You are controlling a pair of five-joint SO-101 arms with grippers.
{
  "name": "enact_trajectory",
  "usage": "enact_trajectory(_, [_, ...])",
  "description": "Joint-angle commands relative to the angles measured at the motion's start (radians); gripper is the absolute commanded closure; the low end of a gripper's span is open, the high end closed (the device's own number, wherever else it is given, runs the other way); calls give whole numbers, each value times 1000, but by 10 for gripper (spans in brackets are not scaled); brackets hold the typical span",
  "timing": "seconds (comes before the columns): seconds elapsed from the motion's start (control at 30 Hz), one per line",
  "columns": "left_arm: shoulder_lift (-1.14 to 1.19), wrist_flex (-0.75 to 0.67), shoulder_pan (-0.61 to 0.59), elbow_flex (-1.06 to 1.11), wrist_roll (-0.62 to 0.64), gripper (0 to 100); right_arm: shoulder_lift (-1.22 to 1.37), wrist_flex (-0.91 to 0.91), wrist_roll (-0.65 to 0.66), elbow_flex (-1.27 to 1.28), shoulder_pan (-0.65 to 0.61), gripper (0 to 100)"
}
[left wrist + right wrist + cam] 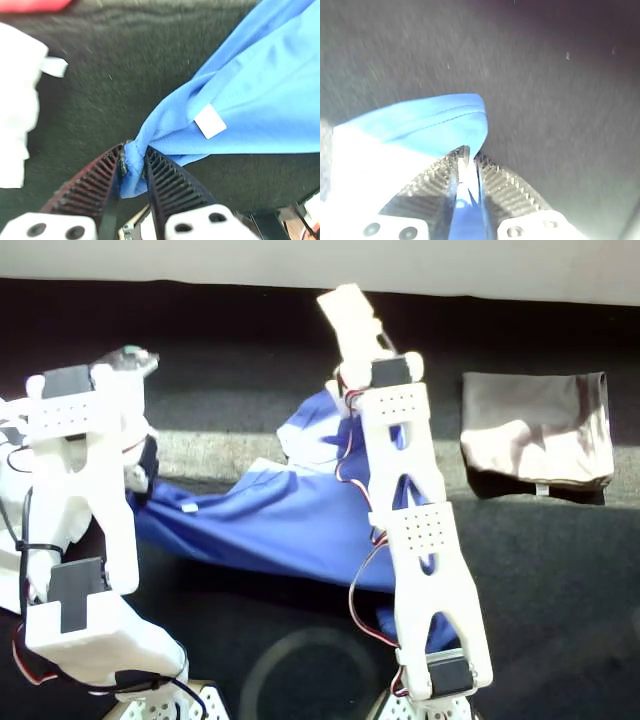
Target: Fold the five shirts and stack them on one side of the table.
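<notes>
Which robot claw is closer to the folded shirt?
Right. The right gripper holds the blue shirt at the end nearer the folded shirt; the left gripper holds its far corner.

Dark table [560, 580] — sunlit band [225, 453] across

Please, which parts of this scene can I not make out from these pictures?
- High view: the right arm lies across the blue shirt, so the shirt's full outline is hidden.
- Left wrist view: a red thing and a white cloth are cut off by the edges, so I cannot tell what they are.
- Right wrist view: the right tool covers the pinched fabric, so the depth of the grip is unclear.
</notes>
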Motion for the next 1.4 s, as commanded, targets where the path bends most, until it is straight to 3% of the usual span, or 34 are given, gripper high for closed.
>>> enact_trajectory(0.0, [-48, -3, 54, -153, 0, 991, -151, 81, 8, -127, 42, 991])
enact_trajectory(0.27, [-48, 81, 163, -357, 2, 991, -490, 191, 6, -120, 77, 991])
enact_trajectory(0.47, [-65, 84, 147, -318, 2, 991, -704, 189, 6, -117, 101, 991])
enact_trajectory(0.8, [-363, 81, 147, -292, 2, 991, -1012, 189, 5, -117, 107, 991])
enact_trajectory(0.93, [-357, 81, 147, -173, 77, 991, -1089, 191, 2, -84, 133, 991])
enact_trajectory(1.07, [-288, 44, 143, -21, 112, 991, -1248, 191, -91, 232, 177, 991])
enact_trajectory(1.27, [-200, 8, 142, 85, 112, 991, -1656, 171, -103, 1089, 119, 991])
enact_trajectory(1.37, [-173, 9, 143, 119, 107, 991, -1844, 31, -97, 1478, 136, 991])
